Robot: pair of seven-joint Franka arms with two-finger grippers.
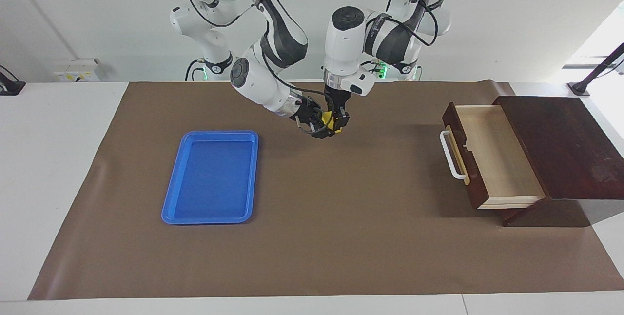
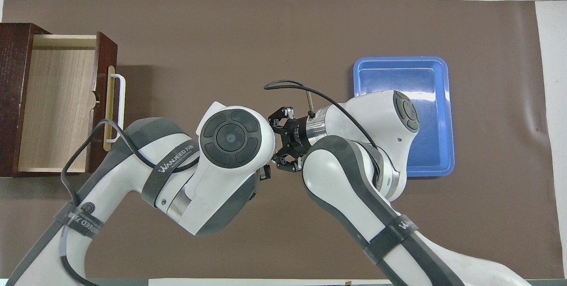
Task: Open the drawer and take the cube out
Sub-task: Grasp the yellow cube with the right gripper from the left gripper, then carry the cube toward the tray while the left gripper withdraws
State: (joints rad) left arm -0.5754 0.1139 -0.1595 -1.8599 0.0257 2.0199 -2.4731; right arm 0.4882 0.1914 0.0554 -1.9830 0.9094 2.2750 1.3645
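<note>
The drawer [image 1: 497, 159] of the dark wood box stands pulled open, and its pale interior shows nothing inside; it also shows in the overhead view [image 2: 57, 100]. The small yellow cube [image 1: 327, 119] hangs in the air over the middle of the brown mat. My left gripper [image 1: 337, 125] points straight down and is shut on the cube. My right gripper [image 1: 321, 127] comes in sideways from the tray's end and is also shut on the cube. In the overhead view the right gripper [image 2: 278, 140] shows its fingers, while the left arm's wrist hides the cube and the left gripper.
A flat blue tray [image 1: 170, 207] lies on the mat toward the right arm's end, also in the overhead view [image 2: 446, 100]. The dark wood box [image 1: 565, 144] stands at the left arm's end. The drawer's white bar handle [image 1: 449, 156] juts toward the mat's middle.
</note>
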